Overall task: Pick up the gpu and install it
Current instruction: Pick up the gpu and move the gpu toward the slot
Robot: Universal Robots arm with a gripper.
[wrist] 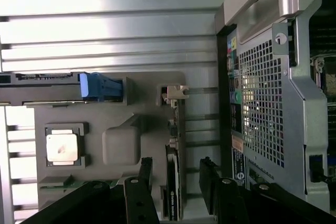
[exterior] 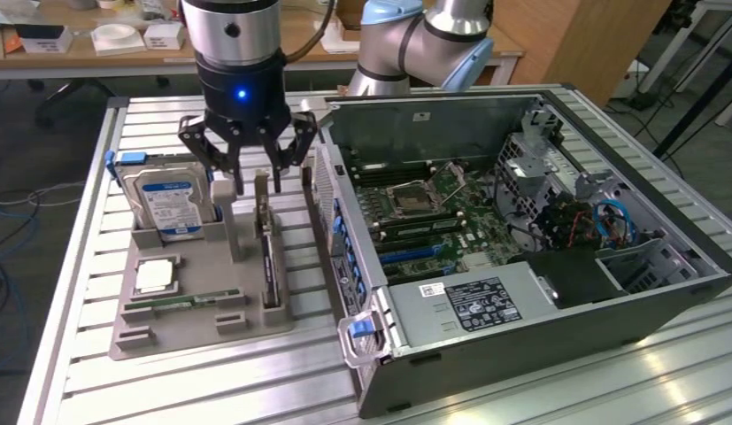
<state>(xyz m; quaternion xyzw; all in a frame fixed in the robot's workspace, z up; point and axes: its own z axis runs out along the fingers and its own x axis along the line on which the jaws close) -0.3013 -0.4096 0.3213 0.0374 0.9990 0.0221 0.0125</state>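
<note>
Gripper (exterior: 250, 175), spread wide over the gpu (exterior: 267, 243), should be centred and squared on its edge before being closed

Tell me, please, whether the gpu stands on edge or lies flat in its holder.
On edge: the gpu stands upright in a slot of the grey holder.

The arm (exterior: 443, 40) is showing silver-grey tubing with pale blue caps at its joints. Its gripper (exterior: 250, 173) is wearing a silver cylinder with a small dark dot above a glossy black body, where a blue light (exterior: 239, 93) is glowing. Black linked fingers (exterior: 210, 142) are branching from it, and a dark cable (exterior: 324, 31) is trailing off the wrist.
</note>
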